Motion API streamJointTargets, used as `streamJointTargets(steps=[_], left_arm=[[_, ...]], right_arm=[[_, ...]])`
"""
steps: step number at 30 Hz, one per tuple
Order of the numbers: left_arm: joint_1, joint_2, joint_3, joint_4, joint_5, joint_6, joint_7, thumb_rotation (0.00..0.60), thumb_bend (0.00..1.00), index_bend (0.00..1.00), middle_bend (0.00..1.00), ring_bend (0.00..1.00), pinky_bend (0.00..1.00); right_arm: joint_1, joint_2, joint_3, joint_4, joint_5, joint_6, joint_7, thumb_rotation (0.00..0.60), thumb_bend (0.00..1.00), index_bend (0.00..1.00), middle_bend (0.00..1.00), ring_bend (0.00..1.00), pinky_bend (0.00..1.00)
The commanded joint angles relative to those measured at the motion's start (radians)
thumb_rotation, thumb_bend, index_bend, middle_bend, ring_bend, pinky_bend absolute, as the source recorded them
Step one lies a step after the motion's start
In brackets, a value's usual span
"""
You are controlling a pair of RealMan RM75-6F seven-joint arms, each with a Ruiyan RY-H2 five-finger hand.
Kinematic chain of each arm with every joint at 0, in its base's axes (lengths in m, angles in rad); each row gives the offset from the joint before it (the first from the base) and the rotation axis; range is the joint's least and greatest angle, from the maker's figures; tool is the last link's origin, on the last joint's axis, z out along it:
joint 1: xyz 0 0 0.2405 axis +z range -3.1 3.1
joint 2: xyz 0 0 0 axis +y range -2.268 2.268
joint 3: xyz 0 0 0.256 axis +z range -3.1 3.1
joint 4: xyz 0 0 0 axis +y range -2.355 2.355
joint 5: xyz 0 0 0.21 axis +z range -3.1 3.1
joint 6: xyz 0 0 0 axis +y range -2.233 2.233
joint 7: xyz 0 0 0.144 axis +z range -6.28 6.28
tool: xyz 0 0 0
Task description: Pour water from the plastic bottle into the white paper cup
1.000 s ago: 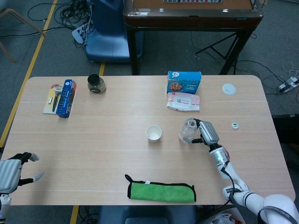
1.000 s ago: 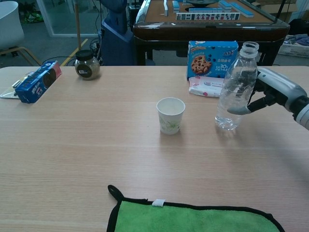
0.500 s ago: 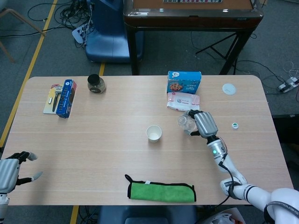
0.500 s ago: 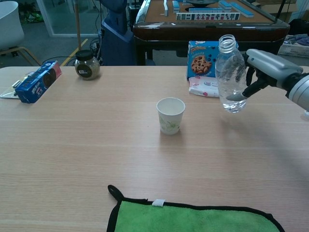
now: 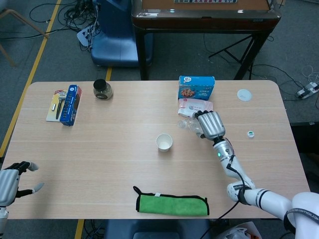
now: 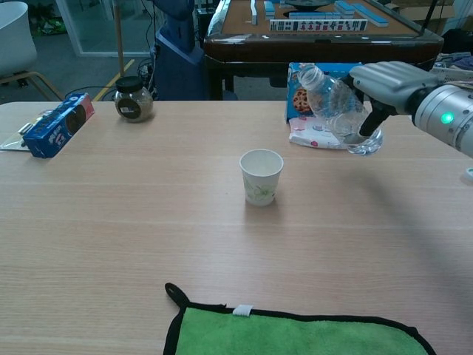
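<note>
My right hand (image 6: 386, 83) (image 5: 210, 124) grips the clear plastic bottle (image 6: 339, 106) (image 5: 190, 124) in the air, right of the cup. The uncapped bottle is tilted, its open neck pointing up-left toward the cup and its base lower at the right. A little water sits in the base. The white paper cup (image 6: 261, 176) (image 5: 164, 142) stands upright on the table, to the left of and below the neck. My left hand (image 5: 11, 182) hovers at the table's near left corner, fingers apart, holding nothing.
A cookie box (image 6: 325, 83) and a wipes pack (image 6: 314, 133) lie just behind the bottle. A green cloth (image 6: 295, 333) lies at the near edge. A dark jar (image 6: 134, 98) and a blue box (image 6: 58, 124) stand at the far left. A small bottle cap (image 5: 251, 133) lies right.
My right hand has lifted the bottle off the table, carried it up and back, and tipped it from upright toward the cup. The left hand has barely shifted.
</note>
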Motion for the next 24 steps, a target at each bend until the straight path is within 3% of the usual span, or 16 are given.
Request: streamJointTargets(steps=[1, 14, 24], left_arm=[[0.0, 0.0, 0.0, 0.0, 0.001, 0.001, 0.002, 0.6, 0.03, 0.47, 0.49, 0.46, 0.61], [0.003, 0.002, 0.001, -0.002, 0.004, 0.003, -0.004, 0.6, 0.03, 0.47, 0.49, 0.46, 0.61], [0.004, 0.005, 0.003, -0.008, 0.005, 0.004, -0.001, 0.6, 0.03, 0.47, 0.49, 0.46, 0.61]], right_arm=[[0.028, 0.005, 0.003, -0.039, 0.055, -0.012, -0.1, 0.6, 0.26, 0.6, 0.6, 0.51, 0.54], [0.084, -0.012, -0.033, -0.052, 0.132, 0.001, -0.355, 0.6, 0.27, 0.6, 0.6, 0.51, 0.54], [0.111, -0.031, -0.052, -0.031, 0.177, 0.005, -0.444, 0.6, 0.27, 0.61, 0.6, 0.51, 0.54]])
